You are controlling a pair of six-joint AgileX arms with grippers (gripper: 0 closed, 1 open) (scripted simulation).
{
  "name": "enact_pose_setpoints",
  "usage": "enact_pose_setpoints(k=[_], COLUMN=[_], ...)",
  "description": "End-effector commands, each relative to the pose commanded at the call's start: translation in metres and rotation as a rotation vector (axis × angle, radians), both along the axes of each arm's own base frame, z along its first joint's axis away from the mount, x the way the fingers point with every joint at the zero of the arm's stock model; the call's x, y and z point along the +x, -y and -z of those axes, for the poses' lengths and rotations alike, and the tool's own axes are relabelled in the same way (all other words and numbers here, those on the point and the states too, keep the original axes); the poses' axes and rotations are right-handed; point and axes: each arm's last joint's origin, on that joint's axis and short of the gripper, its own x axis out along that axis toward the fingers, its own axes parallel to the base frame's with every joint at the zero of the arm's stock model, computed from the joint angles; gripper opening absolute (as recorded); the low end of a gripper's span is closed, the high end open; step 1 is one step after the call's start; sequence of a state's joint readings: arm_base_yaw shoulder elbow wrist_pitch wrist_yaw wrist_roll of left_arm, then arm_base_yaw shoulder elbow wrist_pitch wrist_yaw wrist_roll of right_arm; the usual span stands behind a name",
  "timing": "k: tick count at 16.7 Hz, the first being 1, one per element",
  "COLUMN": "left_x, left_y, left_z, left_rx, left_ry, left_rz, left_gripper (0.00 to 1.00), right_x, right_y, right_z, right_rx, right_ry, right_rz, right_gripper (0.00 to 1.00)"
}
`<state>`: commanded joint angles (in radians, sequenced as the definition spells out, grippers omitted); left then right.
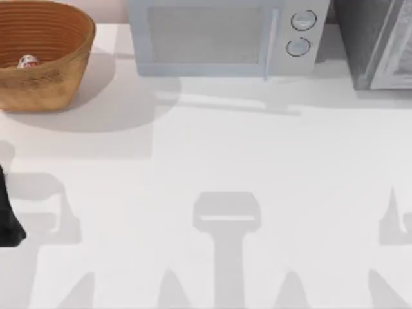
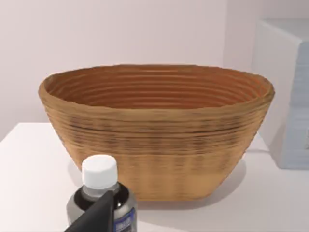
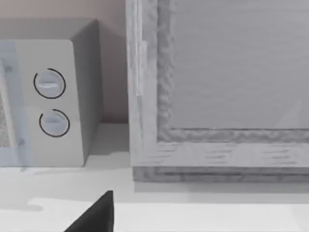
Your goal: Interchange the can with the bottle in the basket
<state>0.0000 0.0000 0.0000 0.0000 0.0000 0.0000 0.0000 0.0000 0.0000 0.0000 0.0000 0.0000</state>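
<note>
Left wrist view: bottle (image 2: 100,193) at left end effector (image 2: 99,215), before basket (image 2: 154,140).

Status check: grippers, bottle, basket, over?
Left gripper at bottle, in front of basket. Can inside basket. Right gripper idle, facing cabinet.

Open tabletop (image 1: 212,161) before microwave (image 1: 219,38)

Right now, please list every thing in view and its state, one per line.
basket: upright, table's far left, small can inside.
bottle: upright, white cap on, before the basket, at the left gripper.
microwave: door shut.
cabinet: shut.
right gripper: faces the cabinet.
</note>
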Motion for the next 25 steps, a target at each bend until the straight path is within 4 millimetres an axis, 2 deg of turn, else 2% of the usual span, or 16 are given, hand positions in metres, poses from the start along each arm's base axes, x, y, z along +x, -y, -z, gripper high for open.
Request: enact_pose_setpoints(k=[3,6,10,13,16,19,22,25], left_x=[0.0,0.002,0.013,0.037,0.081,0.141,0.212,0.28], left_y=[0.0,-0.001,-0.004,-0.008,-0.015,-0.025,-0.037,-0.048], left_z=[-0.001,-0.017,-0.065,-0.112,-0.154,-0.179,-0.18,-0.156], left_rx=[0.0,0.003,0.009,0.009,-0.001,-0.022,-0.053,-0.091], left_ry=[-0.007,-0.057,-0.159,-0.263,-0.396,-0.554,-0.725,-0.894], left_rz=[-0.001,-0.003,0.0,0.007,0.021,0.043,0.074,0.108], left_gripper=[1.0,1.0,1.0,1.0,1.0,1.0,1.0,1.0], right_x=[0.0,0.0,0.0,0.0,0.0,0.0,0.0,0.0], right_y=[0.0,0.0,0.0,0.0,0.0,0.0,0.0,0.0], right_z=[0.0,0.0,0.0,0.0,0.0,0.0,0.0,0.0], right_rx=[0.0,0.0,0.0,0.0,0.0,0.0,0.0,0.0], right_ry=[0.0,0.0,0.0,0.0,0.0,0.0,0.0,0.0], right_rz=[0.0,0.0,0.0,0.0,0.0,0.0,0.0,0.0], right_gripper=[1.0,1.0,1.0,1.0,1.0,1.0,1.0,1.0])
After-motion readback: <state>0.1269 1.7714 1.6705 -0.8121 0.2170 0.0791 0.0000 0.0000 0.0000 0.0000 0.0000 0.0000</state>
